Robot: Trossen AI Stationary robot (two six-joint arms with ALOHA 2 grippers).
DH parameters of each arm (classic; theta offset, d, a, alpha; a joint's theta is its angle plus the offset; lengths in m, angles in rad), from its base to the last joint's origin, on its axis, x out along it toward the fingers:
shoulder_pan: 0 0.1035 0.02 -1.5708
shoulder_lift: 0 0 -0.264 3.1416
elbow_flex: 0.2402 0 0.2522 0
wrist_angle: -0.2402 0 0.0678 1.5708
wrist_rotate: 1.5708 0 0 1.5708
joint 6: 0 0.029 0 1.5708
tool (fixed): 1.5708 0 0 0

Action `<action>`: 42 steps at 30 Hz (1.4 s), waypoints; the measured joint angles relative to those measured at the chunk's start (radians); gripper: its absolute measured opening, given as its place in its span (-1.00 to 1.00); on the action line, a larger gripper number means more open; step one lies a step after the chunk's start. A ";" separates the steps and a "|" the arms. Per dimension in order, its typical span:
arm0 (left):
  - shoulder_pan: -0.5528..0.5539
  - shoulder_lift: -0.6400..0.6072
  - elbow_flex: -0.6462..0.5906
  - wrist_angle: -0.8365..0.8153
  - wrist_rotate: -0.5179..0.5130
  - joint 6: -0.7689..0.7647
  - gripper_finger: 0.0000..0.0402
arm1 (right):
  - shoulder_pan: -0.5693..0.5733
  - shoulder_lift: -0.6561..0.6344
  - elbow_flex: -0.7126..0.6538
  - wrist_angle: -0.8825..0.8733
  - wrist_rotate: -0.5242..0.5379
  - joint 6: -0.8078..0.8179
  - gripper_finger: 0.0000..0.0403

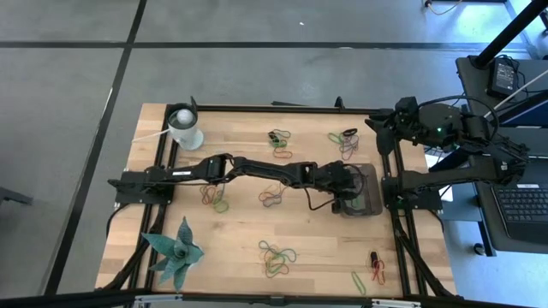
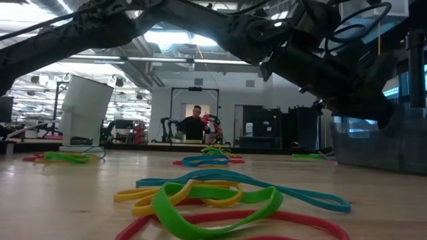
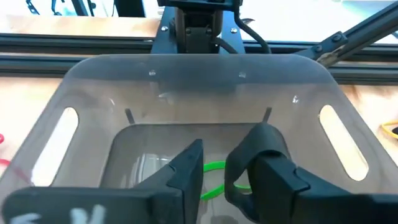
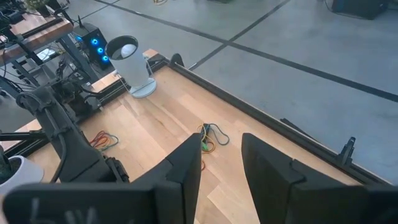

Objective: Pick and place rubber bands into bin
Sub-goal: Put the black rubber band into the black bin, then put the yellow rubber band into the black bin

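Note:
The bin (image 1: pixel 366 190), a dark translucent tray, sits at the table's right side. My left arm reaches across the table and its gripper (image 3: pixel 214 171) stands open inside the bin, above its floor. A green rubber band (image 3: pixel 214 167) lies low in the bin between the two fingertips; I cannot tell whether it touches either finger. Other rubber bands lie in small heaps on the wood (image 1: pixel 280 137) (image 1: pixel 345 144) (image 1: pixel 216 197) (image 1: pixel 276 257). My right gripper (image 4: pixel 221 158) hangs open and empty above the table's far right corner.
A white cup (image 1: pixel 185 127) stands at the far left and a green plant (image 1: pixel 175 252) at the near left. A small dark piece (image 1: pixel 376 259) lies near the right front. Black rails (image 1: pixel 274 109) frame the table. A person (image 2: pixel 195 123) is in the room beyond.

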 joint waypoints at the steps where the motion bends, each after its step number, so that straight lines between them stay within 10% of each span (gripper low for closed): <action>1: 0.000 -0.001 0.000 0.000 0.001 0.000 -0.38 | 0.000 0.000 0.000 0.000 -0.001 0.001 -0.41; 42: 0.016 -0.127 0.006 -0.176 -0.052 0.081 0.05 | 0.000 -0.024 0.000 -0.274 -0.167 0.132 -0.41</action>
